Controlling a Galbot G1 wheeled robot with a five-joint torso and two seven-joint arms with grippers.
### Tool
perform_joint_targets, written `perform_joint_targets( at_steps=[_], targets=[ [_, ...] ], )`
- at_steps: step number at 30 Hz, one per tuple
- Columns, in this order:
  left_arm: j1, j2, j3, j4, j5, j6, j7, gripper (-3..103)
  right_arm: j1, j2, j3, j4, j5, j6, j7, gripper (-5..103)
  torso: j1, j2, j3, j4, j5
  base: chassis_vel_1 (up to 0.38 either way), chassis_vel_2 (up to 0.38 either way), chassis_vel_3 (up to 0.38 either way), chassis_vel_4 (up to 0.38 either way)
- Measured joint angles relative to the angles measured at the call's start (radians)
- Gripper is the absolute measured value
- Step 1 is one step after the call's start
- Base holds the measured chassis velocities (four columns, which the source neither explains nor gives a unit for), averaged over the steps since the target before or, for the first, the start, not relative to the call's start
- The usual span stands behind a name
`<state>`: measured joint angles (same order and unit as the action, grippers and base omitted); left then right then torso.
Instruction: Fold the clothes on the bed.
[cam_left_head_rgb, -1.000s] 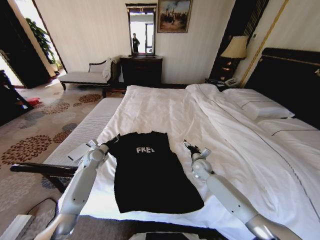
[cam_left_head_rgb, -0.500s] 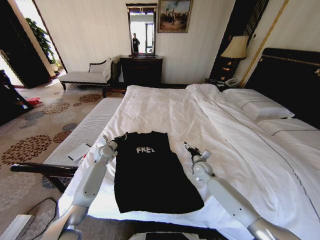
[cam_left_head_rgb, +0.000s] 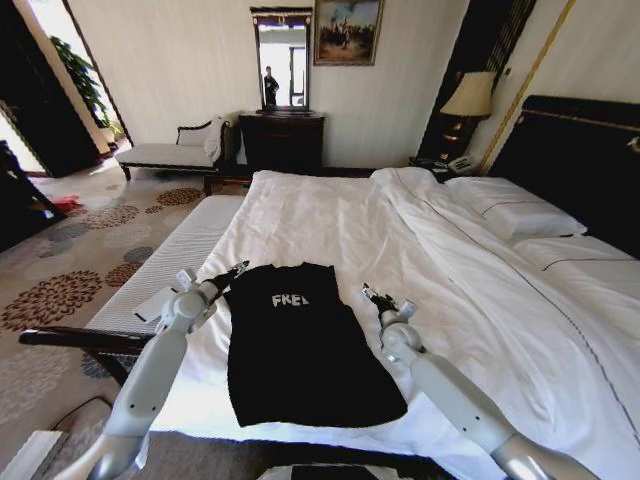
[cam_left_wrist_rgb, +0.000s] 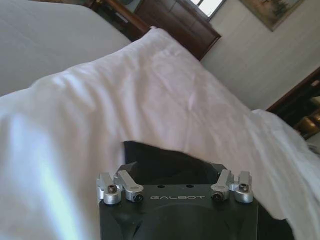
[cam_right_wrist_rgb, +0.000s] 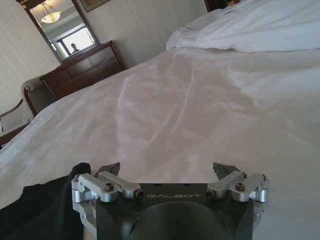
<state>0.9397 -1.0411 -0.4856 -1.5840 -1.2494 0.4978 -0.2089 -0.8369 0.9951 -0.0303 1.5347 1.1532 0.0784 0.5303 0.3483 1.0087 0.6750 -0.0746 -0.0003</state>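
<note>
Here the black T-shirt (cam_left_head_rgb: 300, 340) lies flat near the foot edge of the bed (cam_left_head_rgb: 420, 230), on the white sheet, its white chest lettering toward the dresser (cam_left_head_rgb: 590, 160) side and its hem toward the robot. The left gripper (cam_left_head_rgb: 232, 270) sits at the T-shirt's left shoulder corner, its jaws spread wide with the dark fabric just beyond them in the left wrist view. The right gripper (cam_left_head_rgb: 372, 294) rests beside the T-shirt's right shoulder, close to but apart from the cloth, jaws likewise wide and holding nothing. Left of the T-shirt, off the bed, stands a white-cushioned bench (cam_left_head_rgb: 175, 260).
</note>
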Motion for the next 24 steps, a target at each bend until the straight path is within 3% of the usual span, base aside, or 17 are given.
perform_joint_targets(
  at_steps=[5, 13, 19, 22, 24],
  targets=[
    [0.085, -0.015, -0.066, 0.02, 0.037, -0.012, 0.057, 97, -0.006, 0.003, 0.001, 0.0, -0.007, 0.0, -0.001, 100, 0.0, 0.0, 0.0, -0.0003, 0.0001, 0.0, 0.0, 0.0, 0.0],
    [0.065, -0.074, -0.057, 0.051, 0.031, -0.028, 0.077, 102, -0.01, 0.01, -0.003, -0.001, -0.01, 0.001, 0.001, 100, 0.0, 0.0, 0.0, -0.0008, 0.0004, 0.0, 0.0, 0.0, 0.0],
    [0.035, -0.099, -0.04, 0.097, 0.047, -0.045, 0.101, 86, -0.02, 0.005, 0.006, -0.003, -0.012, 0.002, 0.001, 100, 0.0, 0.0, 0.0, -0.0007, 0.0004, 0.0, 0.0, 0.0, 0.0],
    [0.013, -0.107, -0.039, 0.119, 0.046, -0.057, 0.118, 70, -0.019, -0.002, 0.013, -0.012, -0.011, 0.002, 0.0, 100, 0.0, 0.0, 0.0, -0.0008, 0.0004, 0.0, 0.0, 0.0, 0.0],
    [0.01, -0.107, -0.041, 0.12, 0.042, -0.058, 0.121, 70, -0.017, -0.003, 0.014, -0.015, -0.01, 0.002, 0.0, 100, 0.0, 0.0, 0.0, -0.0008, 0.0004, 0.0, 0.0, 0.0, 0.0]
  ],
)
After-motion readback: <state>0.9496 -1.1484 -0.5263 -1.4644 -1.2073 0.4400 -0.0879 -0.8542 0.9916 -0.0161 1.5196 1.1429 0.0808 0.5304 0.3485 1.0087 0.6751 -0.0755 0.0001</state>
